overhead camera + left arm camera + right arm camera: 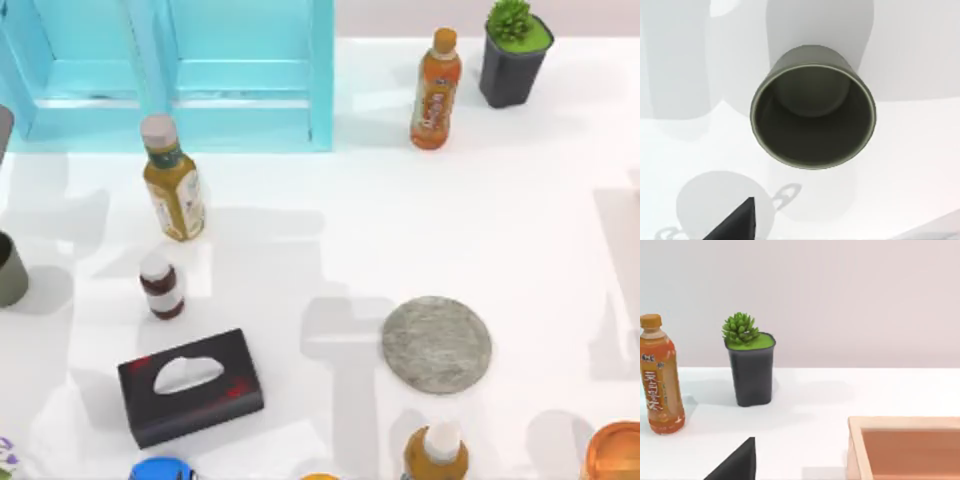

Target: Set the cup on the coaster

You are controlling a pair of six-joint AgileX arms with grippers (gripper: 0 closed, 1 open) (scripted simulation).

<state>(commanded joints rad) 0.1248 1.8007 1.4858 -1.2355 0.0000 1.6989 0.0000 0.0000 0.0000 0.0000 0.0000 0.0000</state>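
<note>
Approach step: grey-olive cup (812, 107) stands upright at the table's (520, 240) far left edge, half cut off in top view, well apart from the stone coaster (436, 344) right of centre. Left wrist camera looks straight down into it. Finger state: cannot tell. Next: descend, grasp cup, carry right.

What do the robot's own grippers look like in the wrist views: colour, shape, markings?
The left wrist view shows part of the left gripper as a plain matt black wedge with straight edges and a sharp corner. The right gripper looks the same in the right wrist view: a flat black triangular piece, with no label or cable on it.
</note>
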